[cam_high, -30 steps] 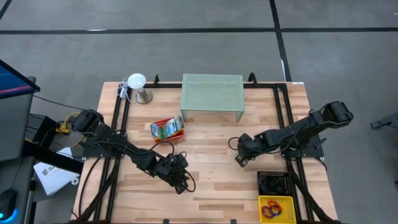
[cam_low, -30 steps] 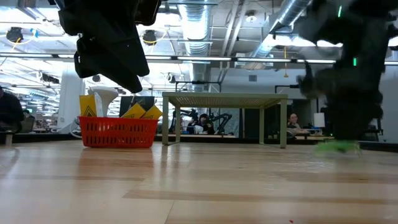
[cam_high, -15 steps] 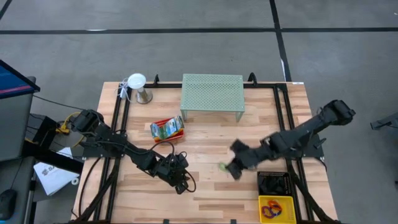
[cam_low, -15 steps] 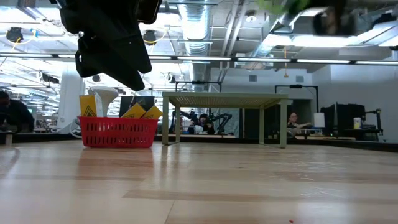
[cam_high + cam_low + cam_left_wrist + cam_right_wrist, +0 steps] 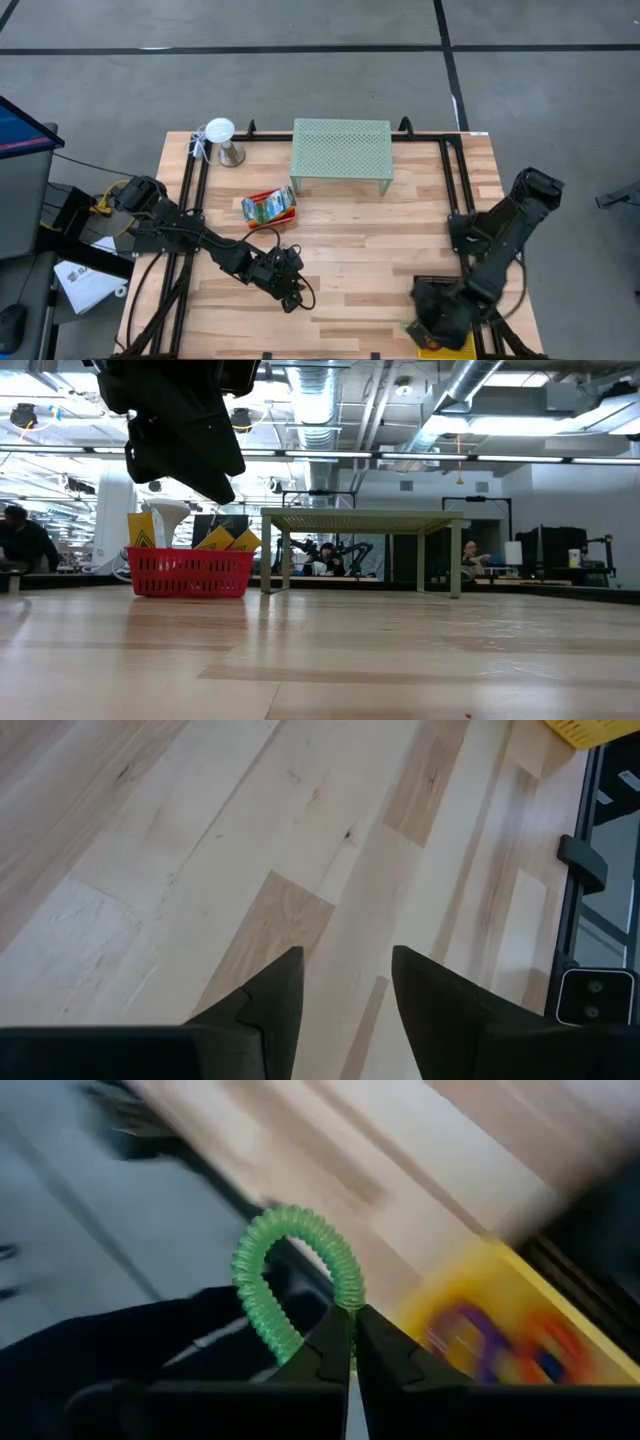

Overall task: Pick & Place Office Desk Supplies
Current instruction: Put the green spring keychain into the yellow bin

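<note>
My right gripper is shut on a green coiled elastic loop above the near right corner, beside the yellow tray, which holds purple and orange loops. My left gripper is open and empty over the bare wood near the table's front; its fingers hold nothing. Yellow-green crayon boxes stand in the red tray at the back left. The right gripper does not show in the low view. My right gripper pinches the green loop at one side of its coil between its two fingertips. The rest of the loop arches out past the fingertips, lifted clear of the table and the tray.
A mint-green mesh shelf stands at the back middle, a white lamp-like thing at the back left. A black tray sits just behind the yellow tray. Bare wood lies across the table's middle.
My right gripper has lifted the green loop off the table right of the middle and swung it toward the near edge and the right, to the yellow tray's left side. The loop has come clear of the table.
</note>
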Motion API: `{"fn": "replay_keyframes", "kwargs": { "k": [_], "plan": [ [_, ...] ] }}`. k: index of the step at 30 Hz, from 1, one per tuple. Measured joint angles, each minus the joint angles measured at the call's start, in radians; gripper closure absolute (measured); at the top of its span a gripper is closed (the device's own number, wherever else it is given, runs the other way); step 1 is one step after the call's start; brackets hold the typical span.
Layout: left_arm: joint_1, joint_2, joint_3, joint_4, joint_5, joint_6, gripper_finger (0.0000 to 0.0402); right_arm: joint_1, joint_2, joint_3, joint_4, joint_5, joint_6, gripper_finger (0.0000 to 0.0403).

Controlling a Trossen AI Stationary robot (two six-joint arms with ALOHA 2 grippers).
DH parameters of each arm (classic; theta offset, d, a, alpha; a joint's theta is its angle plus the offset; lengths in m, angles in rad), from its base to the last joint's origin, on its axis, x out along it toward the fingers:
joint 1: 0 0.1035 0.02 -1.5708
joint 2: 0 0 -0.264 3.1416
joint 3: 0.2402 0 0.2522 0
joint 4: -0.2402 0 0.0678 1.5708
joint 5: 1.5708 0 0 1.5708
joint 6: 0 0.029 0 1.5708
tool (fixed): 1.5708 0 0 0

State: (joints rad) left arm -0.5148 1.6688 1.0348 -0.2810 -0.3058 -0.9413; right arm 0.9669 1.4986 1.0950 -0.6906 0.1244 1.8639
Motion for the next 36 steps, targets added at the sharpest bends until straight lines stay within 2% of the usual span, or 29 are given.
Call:
{"fn": "replay_keyframes", "kwargs": {
  "k": [4,9,28,31,36],
  "plan": [
    [0.0,0.0,0.0,0.0,0.0,0.002,0.0253,0.088,-0.006,-0.001,-0.118,-0.006,0.161,0.0403],
    [0.0,0.0,0.0,0.009,0.0,0.002,0.0253,0.151,-0.007,-0.001,-0.159,-0.032,0.248,0.0403],
    [0.0,0.0,0.0,0.021,-0.005,0.002,0.0253,0.179,-0.006,-0.001,-0.178,-0.073,0.275,0.0402],
    [0.0,0.0,0.0,0.021,-0.005,0.002,0.0253,0.179,-0.006,-0.001,-0.177,-0.076,0.275,0.0388],
    [0.0,0.0,0.0,0.021,-0.007,0.002,0.0253,0.179,-0.006,-0.001,-0.177,-0.08,0.275,0.0339]
  ]
}}
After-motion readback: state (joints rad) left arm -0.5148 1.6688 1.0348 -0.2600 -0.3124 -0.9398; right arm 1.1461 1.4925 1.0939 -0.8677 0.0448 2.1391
